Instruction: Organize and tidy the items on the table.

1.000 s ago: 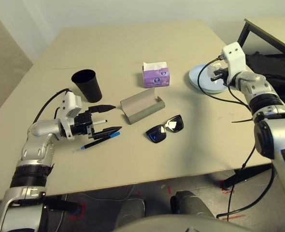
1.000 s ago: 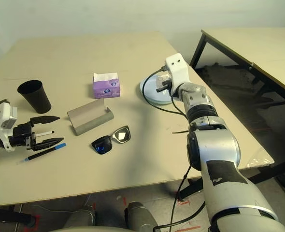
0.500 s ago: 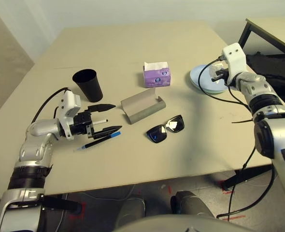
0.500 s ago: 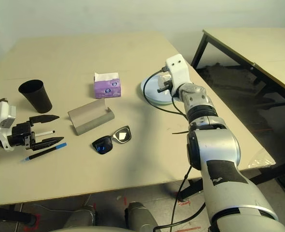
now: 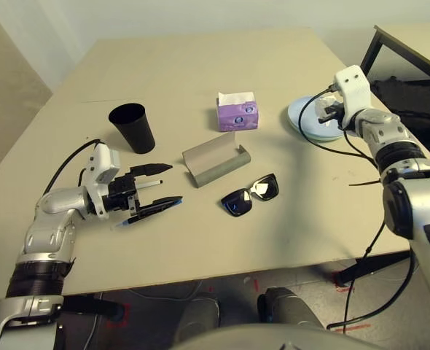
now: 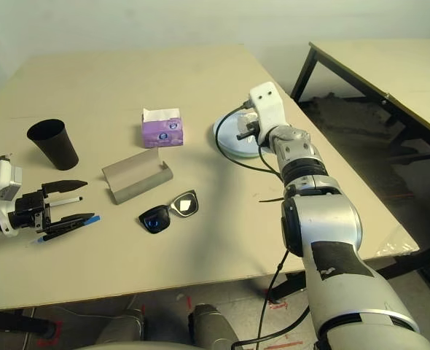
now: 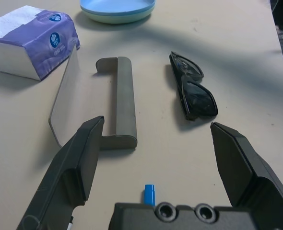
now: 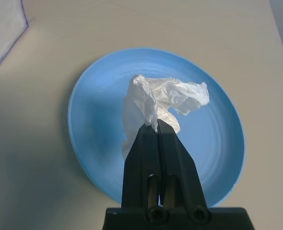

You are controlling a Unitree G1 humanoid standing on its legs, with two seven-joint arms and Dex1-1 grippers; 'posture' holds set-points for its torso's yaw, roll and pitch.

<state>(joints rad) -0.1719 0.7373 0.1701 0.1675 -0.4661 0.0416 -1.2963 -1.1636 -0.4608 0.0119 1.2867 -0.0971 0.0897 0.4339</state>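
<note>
Beige table [image 5: 200, 80] fills the head views, with a black cup [image 5: 133, 127] at the left, a purple tissue box [image 5: 236, 112] in the middle and sunglasses [image 5: 249, 194] nearer. Left gripper [image 5: 157, 187] lies spread wide over a white marker [image 5: 151, 184] and a blue-capped pen [image 5: 151, 211], gripping neither. Its wrist view shows the grey glasses case [image 7: 116, 101] lying open. Right gripper [image 8: 157, 125] is pinched shut on crumpled white paper [image 8: 163, 98] over the blue plate [image 8: 93, 120], as its wrist view shows.
</note>
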